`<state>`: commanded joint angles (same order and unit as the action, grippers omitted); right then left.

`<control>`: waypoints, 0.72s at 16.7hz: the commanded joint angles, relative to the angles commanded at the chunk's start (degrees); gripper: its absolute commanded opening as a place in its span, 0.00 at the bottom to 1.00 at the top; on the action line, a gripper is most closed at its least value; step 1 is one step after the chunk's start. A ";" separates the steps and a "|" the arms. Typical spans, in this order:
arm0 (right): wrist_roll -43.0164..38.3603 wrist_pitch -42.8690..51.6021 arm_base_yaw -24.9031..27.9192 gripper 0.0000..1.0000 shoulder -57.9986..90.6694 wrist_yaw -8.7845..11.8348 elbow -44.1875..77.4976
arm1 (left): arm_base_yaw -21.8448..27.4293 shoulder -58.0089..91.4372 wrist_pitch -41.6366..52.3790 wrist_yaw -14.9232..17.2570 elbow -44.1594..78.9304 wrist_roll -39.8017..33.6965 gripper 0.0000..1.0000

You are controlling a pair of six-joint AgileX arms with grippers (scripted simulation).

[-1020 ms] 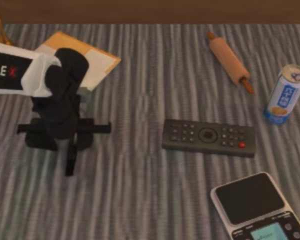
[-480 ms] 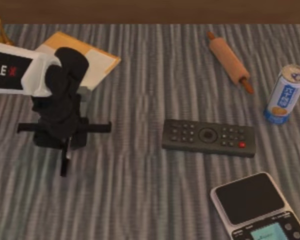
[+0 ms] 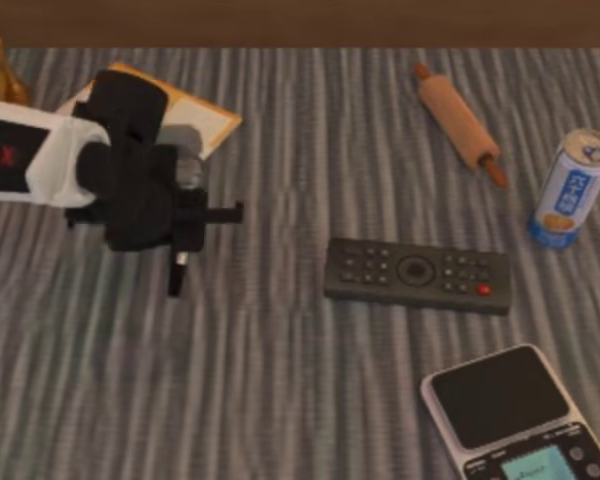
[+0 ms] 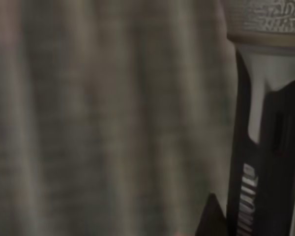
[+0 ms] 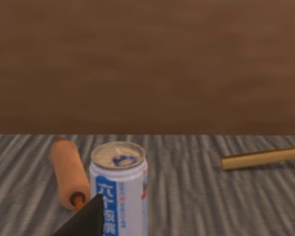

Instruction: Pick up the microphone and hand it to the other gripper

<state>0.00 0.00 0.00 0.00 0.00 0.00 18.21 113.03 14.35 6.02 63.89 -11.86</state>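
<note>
Left tool (image 3: 180,235) sits over the left part of the surface (image 3: 280,380), closed on the microphone (image 3: 179,272), whose slim black handle sticks out toward the near edge from under the wrist. In the left wrist view the microphone (image 4: 265,147) fills the frame's side, silver-grey mesh head (image 4: 265,19) above a pale collar and black handle, with one dark fingertip (image 4: 211,221) beside it and the striped cloth blurred well behind. Just beyond the left arm lies a tan envelope (image 3: 205,115). To the right of the tool, a black remote (image 3: 417,275) lies flat. Farther right are a wooden rolling pin (image 3: 460,122), a blue-and-white can (image 3: 572,190) and a scale (image 3: 520,415) at the near right. Right tool (image 5: 83,223) shows only one dark fingertip facing the can (image 5: 119,189); I cannot tell how far it is open.
</note>
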 joint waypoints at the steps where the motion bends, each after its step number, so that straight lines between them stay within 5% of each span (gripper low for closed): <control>1: 0.00 0.00 0.00 1.00 0.00 0.00 0.00 | -0.17 -0.92 -4.24 1.68 -1.17 0.84 0.00; 12: 0.00 0.00 0.00 1.00 0.00 0.00 0.00 | -2.21 -14.00 -55.35 20.84 -15.73 10.76 0.00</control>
<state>0.00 0.00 0.00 0.00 0.00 0.00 16.00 99.03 -41.01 26.86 48.16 -1.10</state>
